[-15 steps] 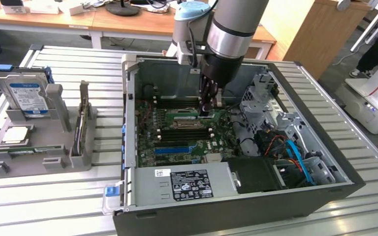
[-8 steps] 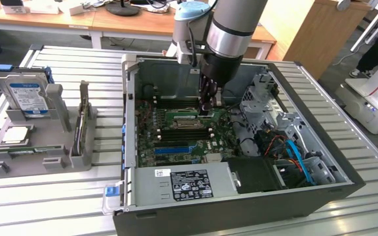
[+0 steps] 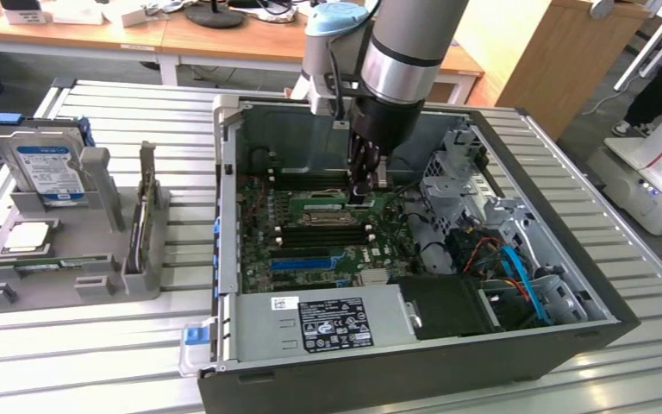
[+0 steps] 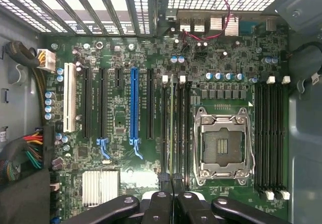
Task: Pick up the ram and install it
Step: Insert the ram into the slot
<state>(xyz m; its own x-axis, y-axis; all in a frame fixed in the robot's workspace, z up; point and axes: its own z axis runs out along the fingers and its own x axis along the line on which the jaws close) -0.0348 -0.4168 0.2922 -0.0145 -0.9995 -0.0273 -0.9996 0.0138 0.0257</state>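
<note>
On the slatted tabletop (image 3: 78, 362) lies an open computer case (image 3: 423, 371); the arm (image 3: 406, 43) reaches down inside to the motherboard (image 4: 121, 183). The hand (image 3: 364, 195) is pinched tight on the ram (image 4: 172, 118), which hangs in the air above the motherboard.

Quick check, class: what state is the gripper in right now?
Gripper: shut, fingertips at the ram, which it grips in the air above the motherboard.
</note>
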